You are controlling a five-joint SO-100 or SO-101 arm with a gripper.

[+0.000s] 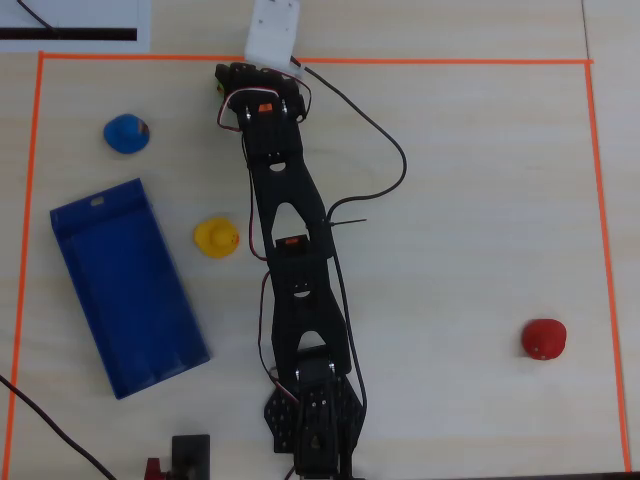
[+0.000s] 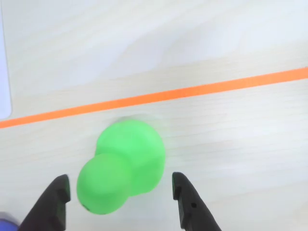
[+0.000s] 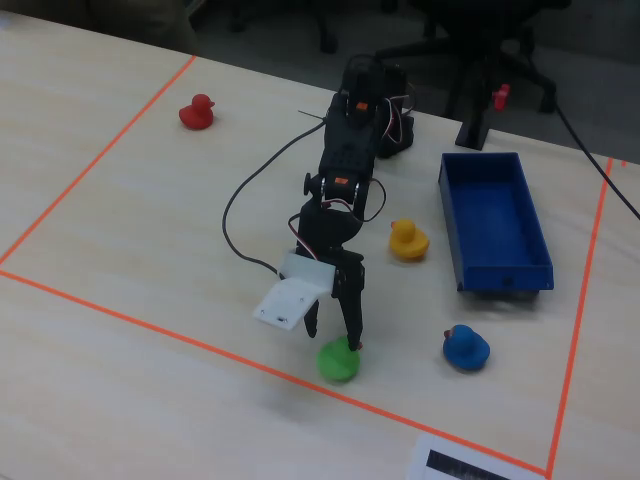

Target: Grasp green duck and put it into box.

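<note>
Green duck straddled by parted jaws, nothing gripped yet

One box (image 3: 495, 215) is seen near the table's right edge in the fixed view; one gripper (image 2: 120, 195) is held open around the green duck (image 2: 122, 166), which sits just inside the orange tape line (image 2: 159, 96) at the near edge. Four ducks are counted: green, yellow (image 3: 407, 239), blue (image 3: 466, 347), red (image 3: 197, 111). The rounded duck could be squeezed out sideways if closed on off-centre
</note>
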